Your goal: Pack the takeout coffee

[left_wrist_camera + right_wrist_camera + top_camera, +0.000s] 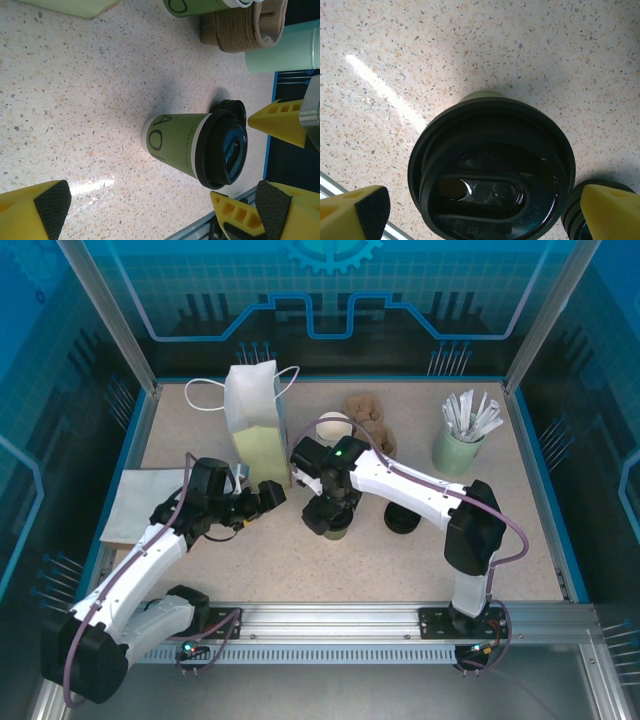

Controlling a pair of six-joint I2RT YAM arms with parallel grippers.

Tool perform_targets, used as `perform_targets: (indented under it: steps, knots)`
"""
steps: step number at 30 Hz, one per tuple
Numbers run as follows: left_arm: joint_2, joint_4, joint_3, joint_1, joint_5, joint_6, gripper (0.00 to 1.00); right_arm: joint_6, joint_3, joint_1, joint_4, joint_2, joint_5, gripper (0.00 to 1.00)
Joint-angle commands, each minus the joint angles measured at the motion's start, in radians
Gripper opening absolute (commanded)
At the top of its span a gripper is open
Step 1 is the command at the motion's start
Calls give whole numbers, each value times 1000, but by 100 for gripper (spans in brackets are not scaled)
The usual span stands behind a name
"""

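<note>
— What sits on the speckled table (540, 540)?
— A paper bag (258, 435) far left-centre, grey sheet (135, 502) left, lidded green cup (175, 142) middle, black lids (402, 520) right of it, packet cup (457, 450) far right, perhaps brown sleeves (368, 415) far.

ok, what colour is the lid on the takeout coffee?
Black. The lid sits on the green takeout coffee; the right wrist view shows it best.

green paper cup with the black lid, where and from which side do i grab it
Grip the green paper cup on its wall just under the round black plastic lid, coming straight down, jaws either side. It stands upright and narrows downward, so the wider lid should stop it slipping.
</note>
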Motion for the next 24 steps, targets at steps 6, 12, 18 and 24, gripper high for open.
perform_targets:
  steps: [6,12,18,24]
  knots:
    - [9,7,-4,12,19,16,99,5,-40,-27,9,1,-58,100]
    - [13,9,-2,12,19,15,99,3,-51,-32,22,11,-86,100]
    - [15,7,0,13,21,16,99,-2,-53,-32,32,28,-98,100]
    - [13,7,-4,12,19,17,99,-6,-51,-32,38,55,-105,100]
